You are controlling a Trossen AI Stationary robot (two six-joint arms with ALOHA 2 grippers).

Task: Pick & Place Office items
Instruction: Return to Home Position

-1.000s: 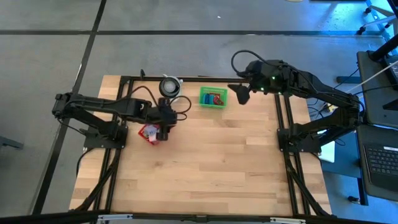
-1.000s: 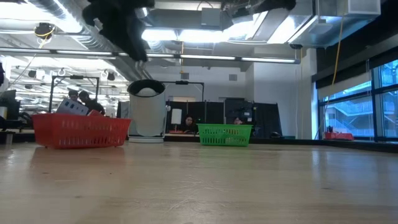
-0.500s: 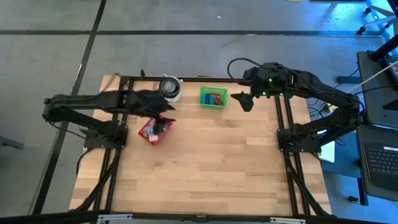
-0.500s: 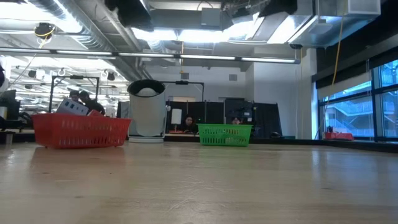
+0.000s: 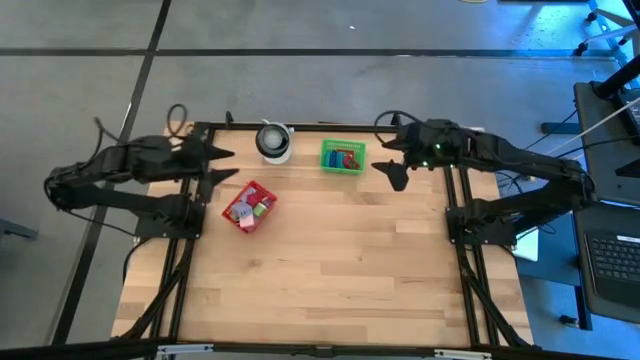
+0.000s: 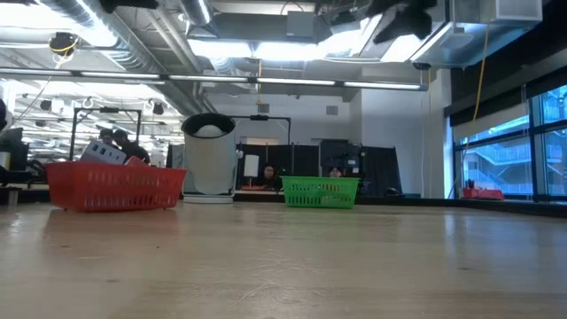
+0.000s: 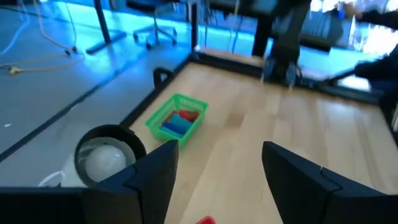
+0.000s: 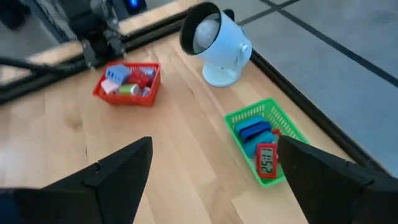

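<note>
The office items are tiny coloured pieces in two baskets. Several pink, blue and green ones lie in the red mesh basket (image 5: 249,206) (image 8: 127,83). Blue pieces (image 8: 252,130) and a red piece (image 8: 267,160) lie in the green basket (image 5: 342,157) (image 8: 264,140). Both baskets rest by their bottoms on the table. My left gripper (image 5: 225,166) (image 7: 221,174) is open, held high by the table's left edge, left of the red basket. My right gripper (image 5: 396,175) (image 8: 214,174) is open, in the air just right of the green basket.
A white round device (image 5: 273,141) (image 6: 209,164) stands at the far edge between the baskets. A black frame rail (image 5: 330,124) runs along the far edge. Bare wooden tabletop (image 5: 340,270) spreads over the middle and near side. People sit in the room behind.
My left gripper has risen from over the red basket and drawn back toward the table's left edge, leaving the basket uncovered. My right gripper has shifted a little toward the near edge, beside the green basket.
</note>
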